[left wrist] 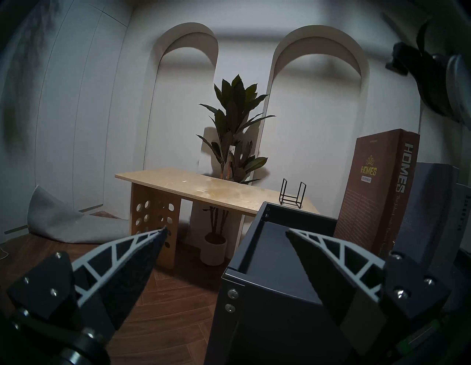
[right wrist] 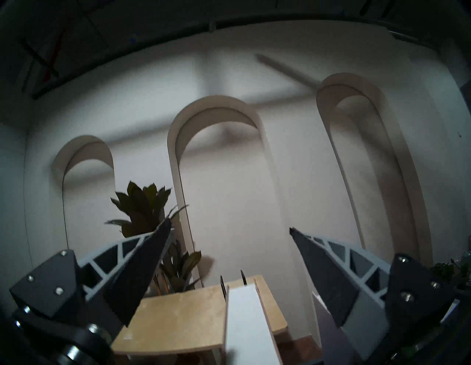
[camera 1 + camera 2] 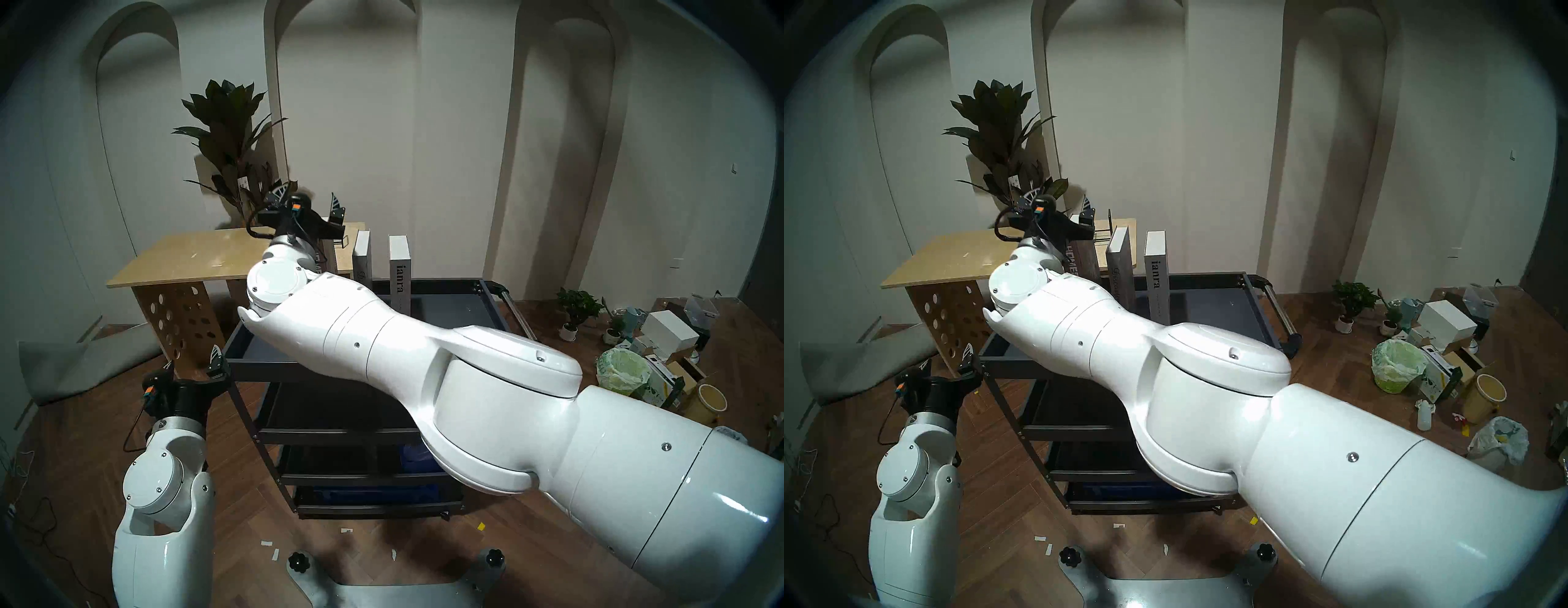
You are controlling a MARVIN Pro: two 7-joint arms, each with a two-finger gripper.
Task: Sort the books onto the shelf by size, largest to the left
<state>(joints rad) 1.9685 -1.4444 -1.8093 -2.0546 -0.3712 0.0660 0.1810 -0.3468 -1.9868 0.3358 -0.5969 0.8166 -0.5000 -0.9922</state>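
Note:
Three books stand upright at the back of the shelf's top tray (image 3: 1208, 280). Left to right they are brown HOMES (image 3: 1081, 259), the grey script book (image 3: 1121, 263) and light grey ianra (image 3: 1156, 271). My right gripper (image 3: 1059, 208) hangs open just above the top of HOMES. In the right wrist view that book's white page edges (image 2: 244, 318) lie below and between the spread fingers (image 2: 150, 257), with nothing gripped. My left gripper (image 3: 191, 365) is open and empty at the tray's front left corner (image 1: 267, 255). HOMES (image 1: 377, 191) shows in the left wrist view.
A tan wooden table (image 3: 182, 259) stands behind the cart, with a small black wire rack (image 1: 293, 193) on it and a tall plant (image 3: 229, 140) behind. The cart's chrome handle (image 3: 517, 314) is on the right. Boxes, pots and bags (image 3: 662, 352) litter the floor at right.

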